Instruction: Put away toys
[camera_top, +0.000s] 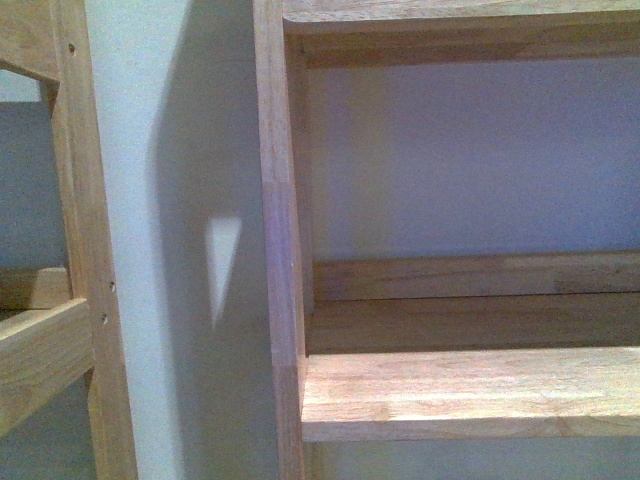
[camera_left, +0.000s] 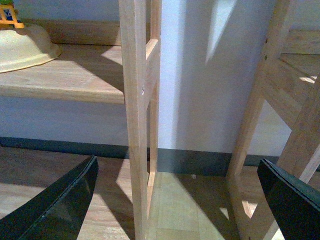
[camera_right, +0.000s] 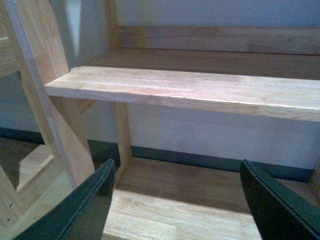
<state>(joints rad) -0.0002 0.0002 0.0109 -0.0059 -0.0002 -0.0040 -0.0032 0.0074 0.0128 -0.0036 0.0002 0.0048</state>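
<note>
The front view shows only wooden shelving against a pale wall (camera_top: 190, 150): a shelf unit (camera_top: 460, 390) with one bare board, and part of a second unit (camera_top: 75, 250) at the left edge; neither arm appears, nor any toy. The left wrist view shows the left gripper (camera_left: 177, 200) spread wide and holding nothing, facing an upright post (camera_left: 135, 100) over the wooden floor (camera_left: 175, 210); a cream bowl-like object (camera_left: 25, 47) sits on a shelf board's far end. The right wrist view shows the right gripper (camera_right: 175, 200) likewise wide and holding nothing, before a bare shelf board (camera_right: 190, 90) and a dark baseboard (camera_right: 210, 160). The plush toy is in none of the views.
</note>
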